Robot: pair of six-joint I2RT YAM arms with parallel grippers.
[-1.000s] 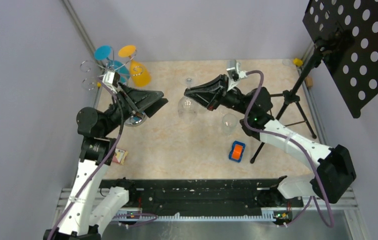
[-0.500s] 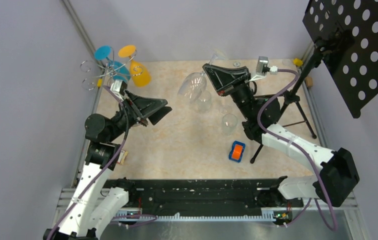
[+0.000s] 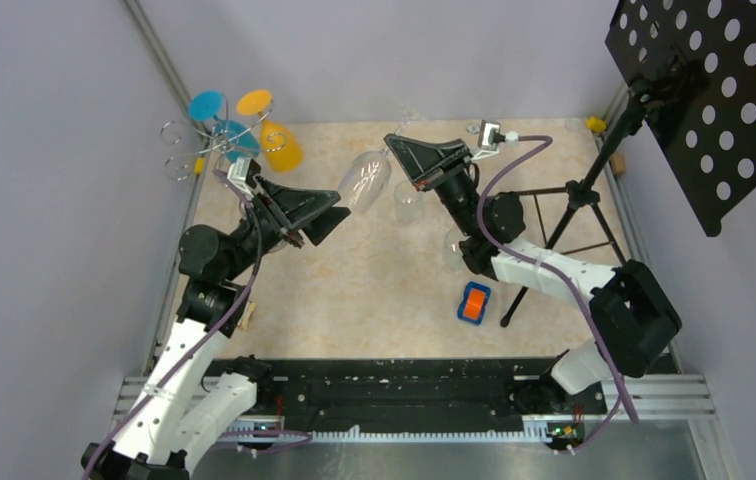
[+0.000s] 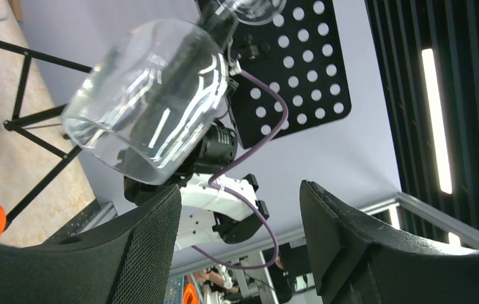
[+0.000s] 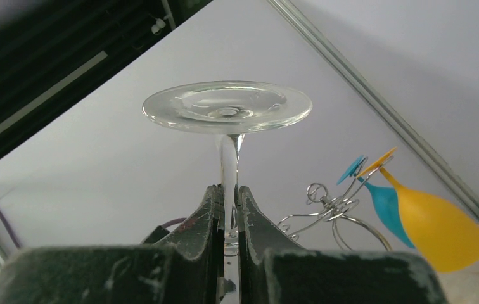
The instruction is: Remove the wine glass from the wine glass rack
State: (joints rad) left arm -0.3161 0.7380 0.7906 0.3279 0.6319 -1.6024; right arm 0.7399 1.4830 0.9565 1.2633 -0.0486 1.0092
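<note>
From overhead, the wine glass rack (image 3: 197, 152) stands at the bench's (image 3: 354, 290) ten o'clock corner. A blue glass (image 3: 226, 128) and an orange glass (image 3: 278, 147) hang from it, foot up. At the rack's four o'clock the left pincer (image 3: 330, 215) is raised above the bench, its jaws spread and holding nothing. The left wrist view makes that plain. Its two black fingers (image 4: 129, 253) stand well apart, and beyond the gap floats the tilted bowl of the clear wine glass (image 4: 149, 107), rim toward seven o'clock, touching neither finger.

Overhead, that wine glass (image 3: 364, 180) is off the rack, in the air near the bench's twelve o'clock and between the two pincers. Its bowl lies at the right pincer's (image 3: 395, 148) eight o'clock. The grip hardly shows from above, but the right wrist view settles it: the right pincer's fingers (image 5: 208, 212) are pressed together on the thin stem, with the round foot (image 5: 227, 107) above them. That view also shows the rack (image 5: 325, 204) and both coloured glasses at four o'clock, well apart from the held glass.

The overhead view shows more clear glasses (image 3: 457, 245) on the bench beneath the right arm and an orange and blue object (image 3: 473, 302) at their five o'clock. At the far right it shows a black tripod stand (image 3: 576, 195) bearing a perforated panel (image 3: 714, 90).
</note>
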